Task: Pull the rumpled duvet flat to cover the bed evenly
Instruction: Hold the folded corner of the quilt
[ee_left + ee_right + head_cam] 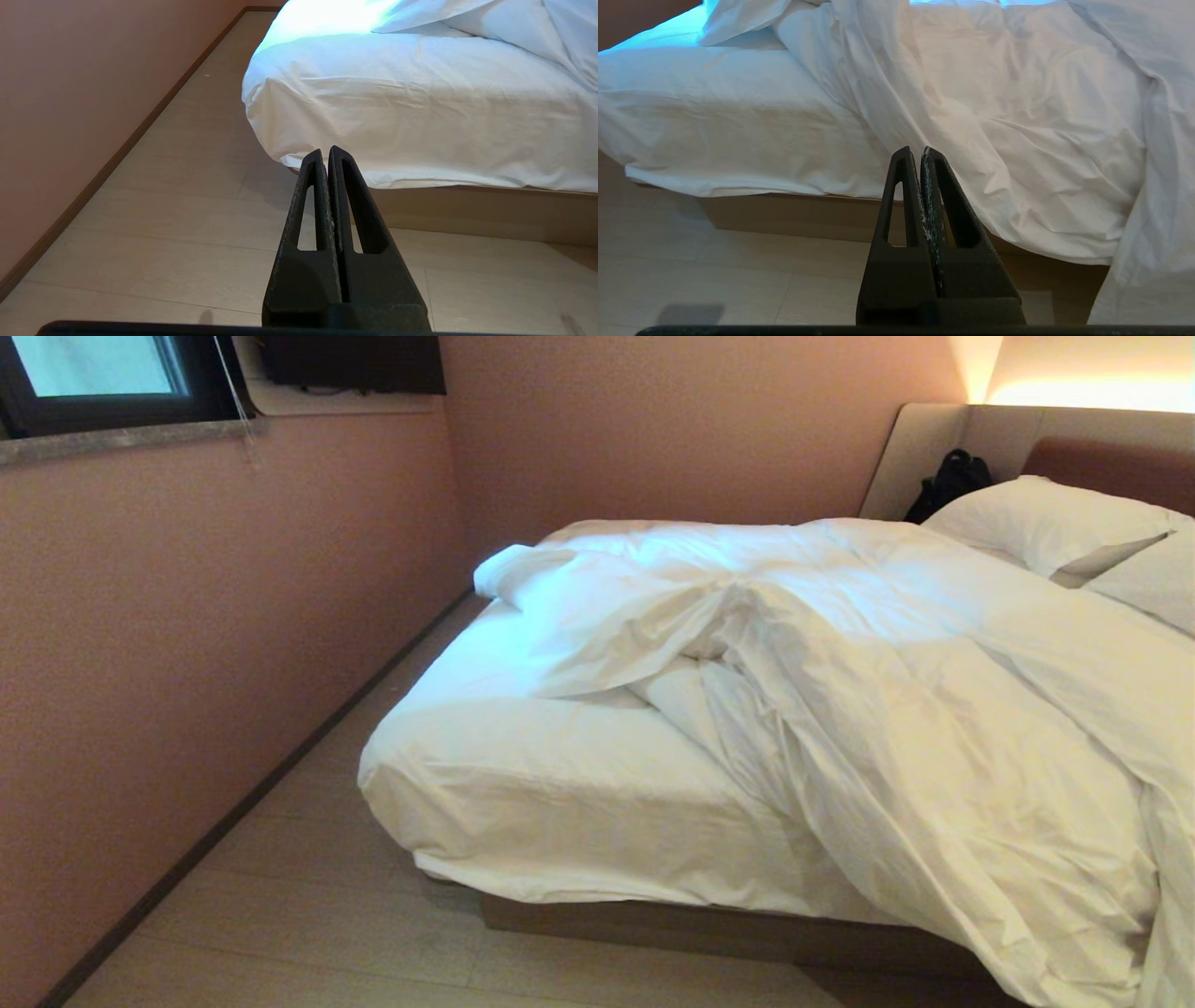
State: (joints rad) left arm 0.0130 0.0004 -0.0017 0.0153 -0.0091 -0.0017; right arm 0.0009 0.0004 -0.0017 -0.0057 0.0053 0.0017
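The duvet (896, 709) is bunched diagonally across the bed (560, 793), its long fold running from the far-left corner toward the near-right edge, where it overhangs. The near-left mattress corner is left bare. Open floor (308, 915) lies alongside. The left gripper (325, 154) and right gripper (915, 153) are clenched, empty, short of the bed.
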